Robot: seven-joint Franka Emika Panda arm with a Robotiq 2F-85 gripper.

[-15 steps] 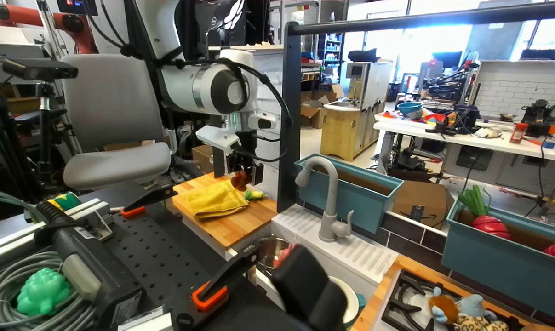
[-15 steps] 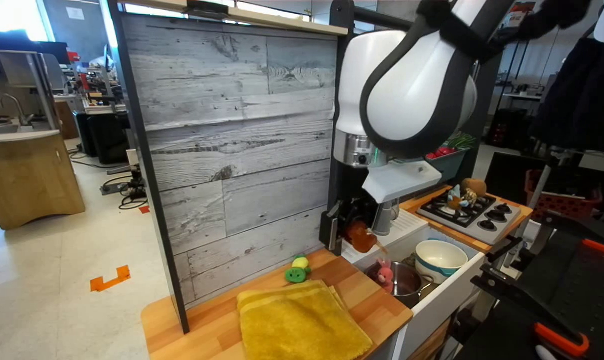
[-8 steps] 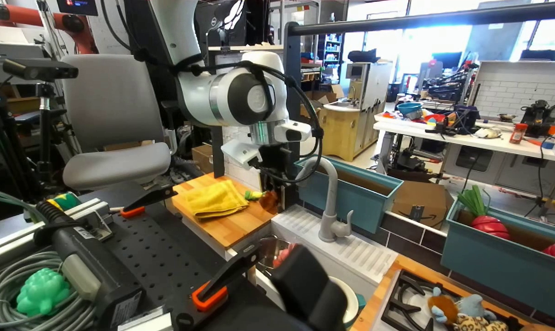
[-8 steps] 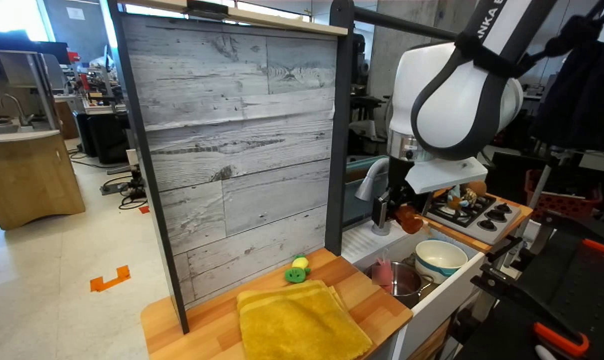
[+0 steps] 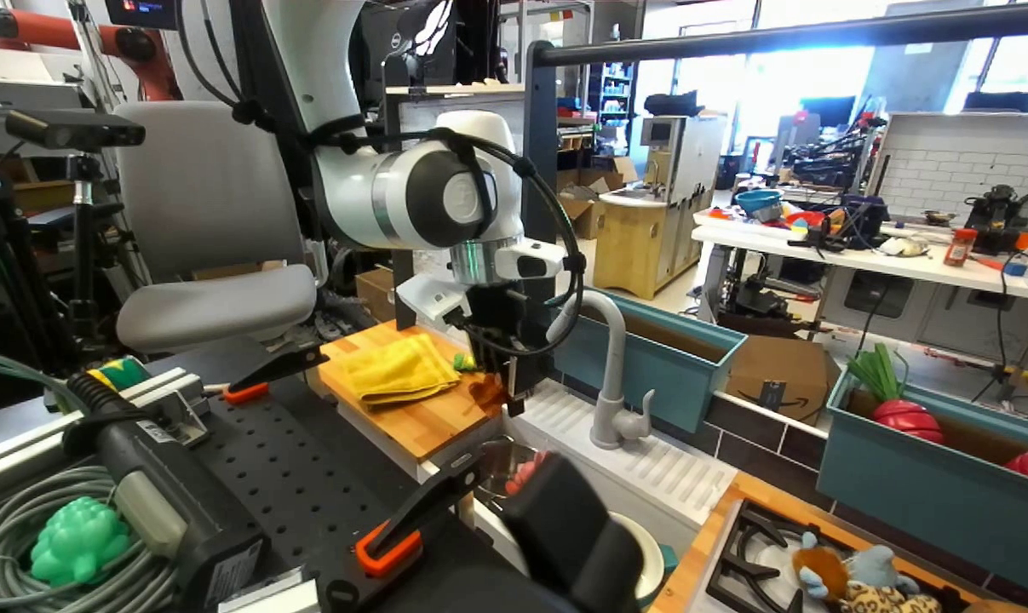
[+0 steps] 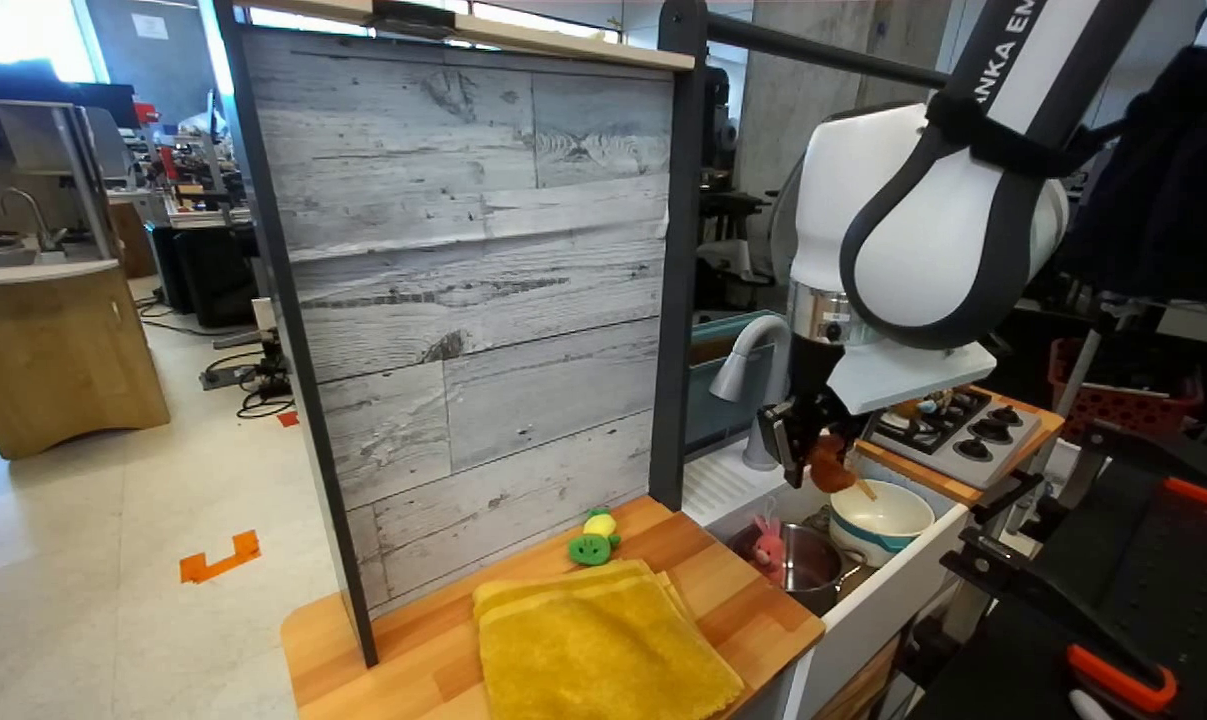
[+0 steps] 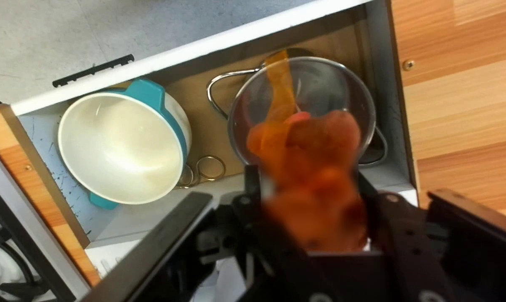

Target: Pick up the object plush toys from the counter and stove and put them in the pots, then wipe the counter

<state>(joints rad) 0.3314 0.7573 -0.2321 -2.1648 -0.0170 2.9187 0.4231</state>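
Observation:
My gripper is opening around a brown-orange plush toy with a translucent orange tail-like strip. In the wrist view the toy overlaps the steel pot in the open drawer. It hangs above the pots in an exterior view. A pink plush is in the steel pot. The white-and-teal pot beside it looks empty. A green-and-yellow plush lies on the wooden counter behind the yellow cloth. Several plush toys lie on the stove, including an orange-and-blue one.
The grey faucet and white drainboard stand behind the drawer. A dark upright post and wood-patterned panel border the counter. Teal planter boxes hang at the back. Black clamps sit on the front table.
My gripper has carried the brown-orange toy from near the wooden counter to over the drawer with the pots. In the last half second it moved lower and out over the drawer.

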